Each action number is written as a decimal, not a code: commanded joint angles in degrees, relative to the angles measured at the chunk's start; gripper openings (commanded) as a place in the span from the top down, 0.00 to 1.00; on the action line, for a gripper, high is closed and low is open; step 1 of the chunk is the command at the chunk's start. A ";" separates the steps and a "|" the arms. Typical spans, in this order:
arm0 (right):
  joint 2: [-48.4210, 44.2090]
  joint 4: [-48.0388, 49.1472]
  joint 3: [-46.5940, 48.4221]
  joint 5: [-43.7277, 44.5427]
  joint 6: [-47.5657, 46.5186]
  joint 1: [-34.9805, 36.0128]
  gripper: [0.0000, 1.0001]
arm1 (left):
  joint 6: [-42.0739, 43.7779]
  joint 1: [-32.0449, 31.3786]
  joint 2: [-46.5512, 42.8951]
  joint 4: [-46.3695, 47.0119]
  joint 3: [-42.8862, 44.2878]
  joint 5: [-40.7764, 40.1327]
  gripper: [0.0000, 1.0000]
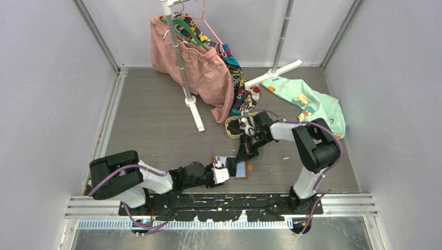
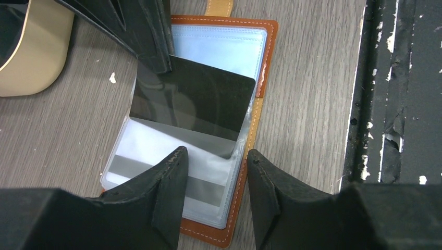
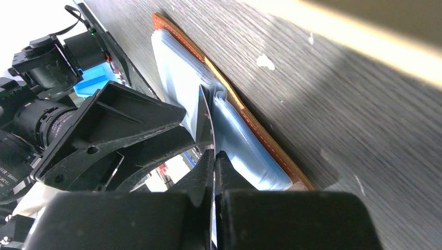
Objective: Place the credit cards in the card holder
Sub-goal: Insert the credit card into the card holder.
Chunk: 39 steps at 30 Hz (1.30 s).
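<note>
The card holder [image 2: 264,34] lies open on the table, tan-brown leather with clear bluish pockets [image 2: 219,47]. A dark credit card [image 2: 195,101] stands slanted with its lower edge in a pocket. My right gripper [image 3: 214,156] is shut on that card's edge [image 3: 206,112]; its fingers [image 2: 151,36] come in from the top left. A whitish card with a grey stripe [image 2: 151,153] shows through the near pocket. My left gripper [image 2: 216,156] is open at the holder's near end, one finger over the pocket, the other beside the leather edge. From above, both grippers [image 1: 229,172] [image 1: 245,152] meet at the holder [image 1: 243,169].
An oval beige tray [image 2: 31,57] [image 1: 232,130] sits just beyond the holder. The black base plate [image 2: 401,104] runs along the near edge. Farther back stand white rack poles [image 1: 182,62] with a pink garment [image 1: 200,67], and a mint garment [image 1: 312,104] lies at the right.
</note>
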 commanded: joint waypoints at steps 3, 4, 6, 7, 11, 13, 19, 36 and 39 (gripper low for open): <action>2.59 -0.96 1.86 1.60 -0.08 1.43 0.99 | -2.28 1.30 1.71 -0.12 0.11 -1.11 0.53; 2.93 -1.07 2.12 1.69 -0.19 1.48 0.99 | -3.35 1.30 1.38 0.37 0.07 -1.23 0.51; 3.72 -1.99 2.75 1.97 -0.77 1.47 0.99 | -6.86 1.33 -0.29 0.84 0.03 -1.49 0.47; 3.92 -2.27 2.89 2.20 -0.92 1.43 0.99 | -8.86 1.36 -1.79 0.64 -0.06 -1.40 0.45; 4.12 -2.42 3.16 2.71 -1.19 1.43 0.99 | -18.02 1.31 -10.27 -2.95 -0.49 -2.02 0.41; 4.39 -2.66 3.41 2.83 -1.42 1.49 0.99 | -22.28 1.48 -15.37 -6.65 -0.66 -3.22 0.39; 5.09 -3.21 4.14 2.73 -1.89 1.49 0.99 | -36.67 5.76 -27.28 -27.63 1.40 -8.92 0.36; 4.64 -3.13 4.80 3.04 -2.27 2.03 0.99 | -47.02 16.11 -12.44 -37.49 8.55 1.43 0.57; 4.58 -2.90 4.92 2.92 -2.11 2.41 0.99 | -46.85 16.20 -9.55 -37.00 9.87 4.33 0.58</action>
